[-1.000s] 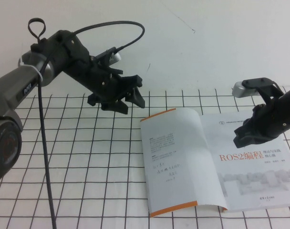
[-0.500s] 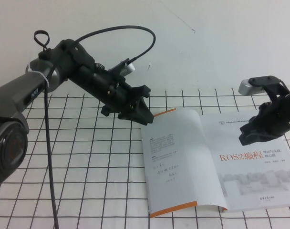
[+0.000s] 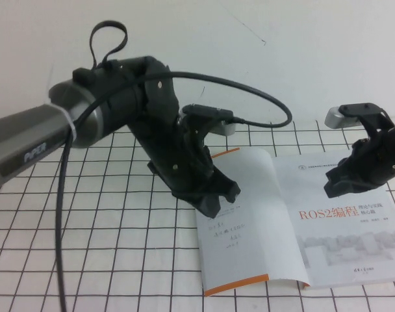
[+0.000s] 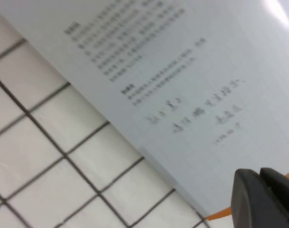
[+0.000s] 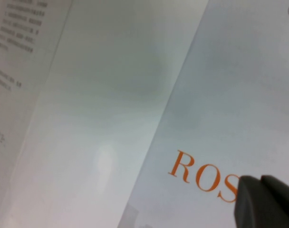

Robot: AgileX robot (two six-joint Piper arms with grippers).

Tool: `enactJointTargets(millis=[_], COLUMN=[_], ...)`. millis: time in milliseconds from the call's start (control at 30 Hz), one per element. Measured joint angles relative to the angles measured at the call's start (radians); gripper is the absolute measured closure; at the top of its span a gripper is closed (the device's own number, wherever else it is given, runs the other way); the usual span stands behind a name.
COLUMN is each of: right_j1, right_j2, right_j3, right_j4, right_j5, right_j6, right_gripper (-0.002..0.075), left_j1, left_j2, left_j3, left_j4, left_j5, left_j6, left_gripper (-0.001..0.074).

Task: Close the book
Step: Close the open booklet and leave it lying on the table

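An open white book [image 3: 334, 240] lies on the grid mat at the front right, its title page with orange lettering [image 5: 197, 173] facing up. Its left cover [image 3: 246, 244], edged in orange, stands partly raised. My left gripper [image 3: 214, 198] is shut and sits high above that cover, hiding its far left corner. In the left wrist view the cover [image 4: 182, 71] fills the upper right of the frame past the closed fingers [image 4: 251, 199]. My right gripper [image 3: 338, 188] is shut and hovers over the far right part of the title page [image 5: 220, 95], holding nothing.
A white mat with a black grid [image 3: 106, 227] covers the table, bare to the left of the book. The left arm's black cable [image 3: 262, 97] loops above the book's far edge. A white wall [image 3: 282, 39] stands behind.
My left arm has swung right from behind the mat to high above the book's left cover. The right gripper has hardly moved.
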Motion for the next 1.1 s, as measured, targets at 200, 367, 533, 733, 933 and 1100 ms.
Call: enactJointTargets(millis=[200,367,533,733,933,1100], right_j1=[0.000,0.000,0.000,0.000,0.000,0.000], right_j2=[0.000,0.000,0.000,0.000,0.000,0.005], right_j3=[0.000,0.000,0.000,0.009,0.112,0.167], right_j4=[0.029,0.059,0.060,0.042,0.043,0.085], right_j5=[0.002,0.010,0.014,0.000,-0.108,-0.171], right_j6=[-0.012,-0.034,-0.049,-0.053,-0.056,-0.096], right_gripper=[0.0729,0.0729,0.0729,0.0729,0.0729,0.0729], left_j1=[0.078,0.144,0.150,0.151,0.166,0.170], left_j2=[-0.083,-0.040,0.013,0.076,0.080,0.080], left_j3=[0.335,0.419,0.423,0.425,0.425,0.425], left_j4=[-0.416,-0.698,-0.720,-0.725,-0.725,-0.737], left_j5=[-0.269,-0.369,-0.416,-0.442,-0.450,-0.458], left_j6=[0.051,0.219,0.233,0.207,0.196,0.194], left_gripper=[0.0736,0.0735,0.0617,0.0353,0.0295,0.0288])
